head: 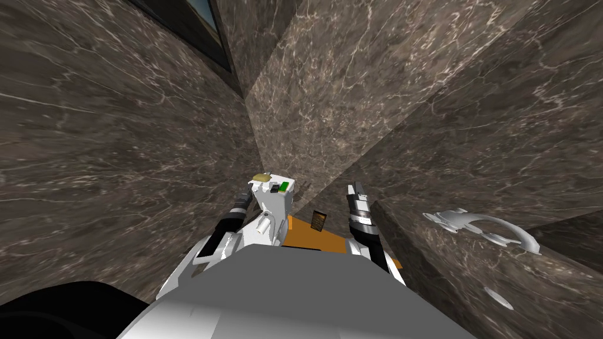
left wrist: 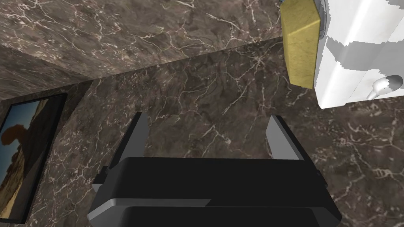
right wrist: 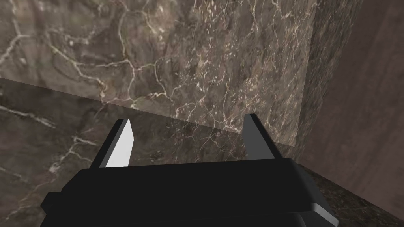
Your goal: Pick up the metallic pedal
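A small dark box (head: 318, 220) with a brownish patterned face stands on the orange floor (head: 303, 232) between my two forearms; no pedal is clear on it. My left gripper (head: 245, 192) is open beside a white tank-like box (head: 275, 203). In the left wrist view its fingers (left wrist: 136, 136) frame dark marble wall, with the white box (left wrist: 355, 51), a yellow block (left wrist: 302, 43) on it and a small silver lever (left wrist: 380, 86) off to one side. My right gripper (head: 355, 189) is open too, and its fingers (right wrist: 120, 144) hold nothing, facing a marble corner.
Dark marble walls (head: 118, 147) close in on all sides. A marble counter (head: 471, 265) with a silver tap (head: 486, 226) stands to my right. A green item (head: 284, 187) lies on the white box. A framed picture (left wrist: 23, 153) hangs on the wall.
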